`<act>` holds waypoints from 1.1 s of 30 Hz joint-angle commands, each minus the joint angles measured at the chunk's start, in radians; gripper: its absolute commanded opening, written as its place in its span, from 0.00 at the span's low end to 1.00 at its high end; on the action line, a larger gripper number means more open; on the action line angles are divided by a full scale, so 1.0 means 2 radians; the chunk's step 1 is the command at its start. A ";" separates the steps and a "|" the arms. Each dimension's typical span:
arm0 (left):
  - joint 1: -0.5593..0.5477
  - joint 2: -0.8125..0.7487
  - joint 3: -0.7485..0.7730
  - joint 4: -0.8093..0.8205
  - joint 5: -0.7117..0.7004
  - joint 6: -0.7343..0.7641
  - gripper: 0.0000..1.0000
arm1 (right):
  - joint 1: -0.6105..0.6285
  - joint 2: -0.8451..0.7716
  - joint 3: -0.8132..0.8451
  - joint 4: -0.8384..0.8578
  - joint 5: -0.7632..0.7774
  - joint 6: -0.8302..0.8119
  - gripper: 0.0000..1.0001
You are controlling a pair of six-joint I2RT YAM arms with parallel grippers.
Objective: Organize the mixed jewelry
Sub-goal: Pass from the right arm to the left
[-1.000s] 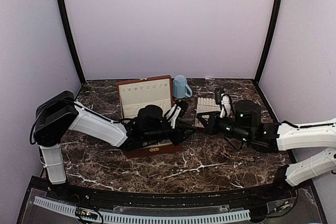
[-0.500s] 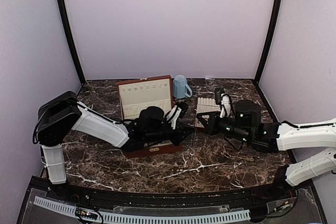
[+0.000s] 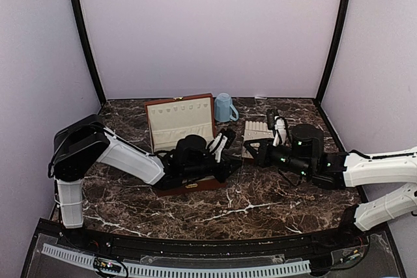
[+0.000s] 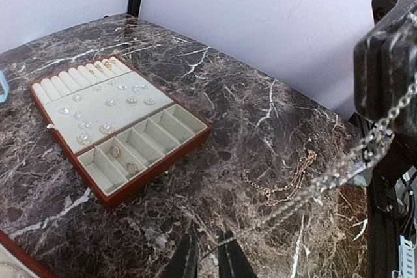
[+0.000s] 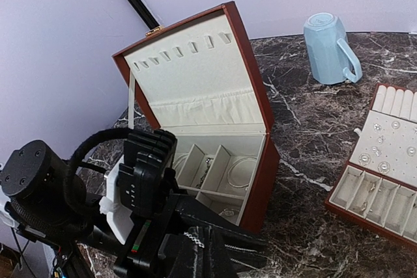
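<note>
A thin silver chain (image 4: 339,174) of the mixed jewelry hangs taut above the marble, strung between my two grippers. My left gripper (image 4: 207,255) is slightly open around its near end, fingers almost together. My right gripper (image 5: 202,240) is shut on the other end, where a few silver links (image 5: 195,237) show at its tips. In the top view the two grippers (image 3: 229,161) (image 3: 251,154) meet tip to tip, between the box and the tray. A gold chain (image 4: 287,180) lies loose on the table under the silver one. Small studs (image 4: 107,103) and rings (image 4: 115,151) sit in the cream tray (image 4: 163,154).
The reddish-brown box (image 5: 260,161) stands open with its lid upright; a bangle (image 5: 242,172) and other pieces lie in its compartments. A blue mug (image 5: 329,47) lies behind it near the back wall. The tray (image 5: 339,208) lies right of the box.
My left gripper's jaws have closed in on the chain, and the left arm has eased slightly to the right. The right arm has stayed still.
</note>
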 commanded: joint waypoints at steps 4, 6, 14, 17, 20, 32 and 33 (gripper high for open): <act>-0.004 0.016 0.019 0.020 0.014 -0.003 0.17 | 0.004 -0.009 0.012 0.022 -0.003 0.007 0.00; -0.005 0.019 0.020 0.020 0.015 -0.002 0.17 | 0.004 -0.010 0.013 0.022 -0.002 0.007 0.00; -0.006 0.009 0.005 0.031 -0.011 -0.005 0.00 | 0.004 -0.019 0.008 0.005 0.012 0.009 0.00; -0.006 -0.020 -0.015 0.034 -0.047 -0.007 0.00 | 0.004 -0.023 0.001 -0.010 0.020 0.011 0.00; -0.006 -0.054 -0.031 0.030 -0.084 -0.001 0.00 | 0.004 -0.021 -0.011 -0.027 0.030 0.010 0.00; -0.006 -0.106 -0.006 -0.142 -0.040 0.005 0.00 | 0.004 0.045 -0.049 0.011 0.003 0.027 0.00; -0.006 -0.108 -0.003 -0.153 -0.035 0.006 0.00 | 0.004 0.051 -0.051 0.016 0.002 0.028 0.00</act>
